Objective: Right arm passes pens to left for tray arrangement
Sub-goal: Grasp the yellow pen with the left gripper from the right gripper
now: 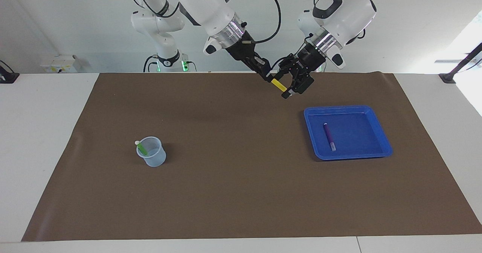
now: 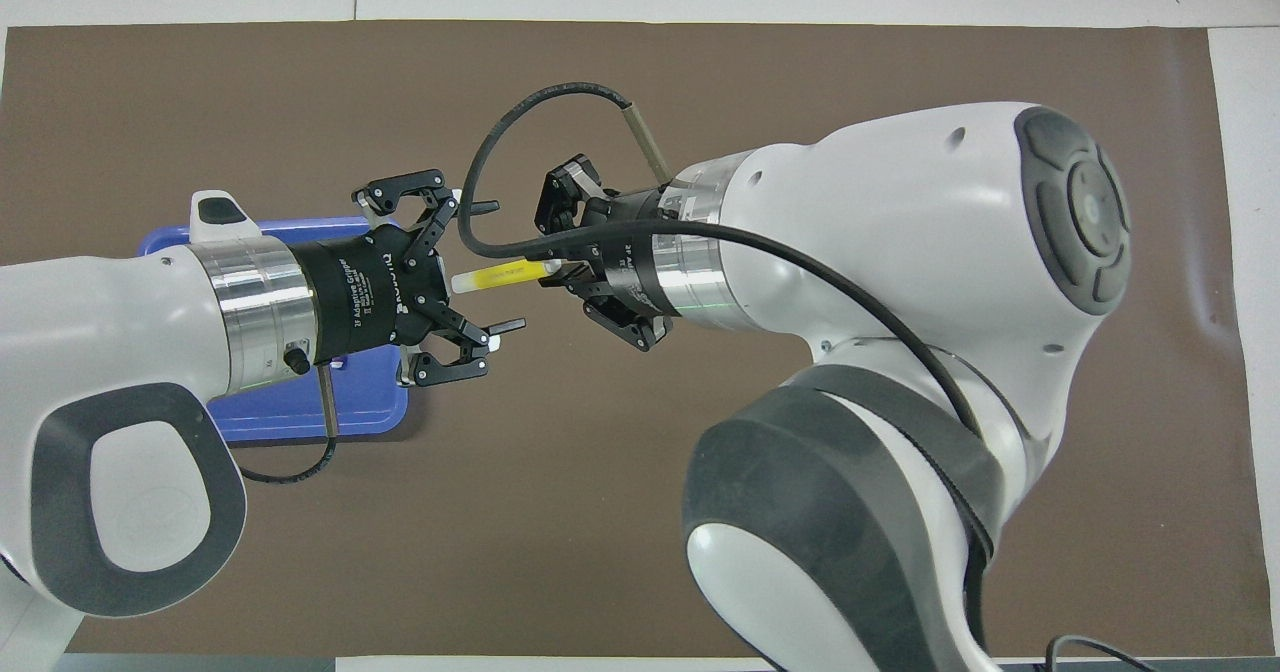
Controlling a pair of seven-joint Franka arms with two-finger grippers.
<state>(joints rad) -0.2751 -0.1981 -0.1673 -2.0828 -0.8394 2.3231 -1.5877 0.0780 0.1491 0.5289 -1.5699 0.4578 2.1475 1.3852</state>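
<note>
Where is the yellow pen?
The yellow pen is up in the air over the brown mat, held by the right gripper, with its white end between the left gripper's open fingers, near the blue tray.

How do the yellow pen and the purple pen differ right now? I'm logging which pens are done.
The yellow pen is up in the air, clamped in the right gripper; the purple pen lies flat in the blue tray, untouched. The yellow pen's free end sits between the left gripper's open jaws; no gripper is at the purple pen. Both are short markers with a pale end.
</note>
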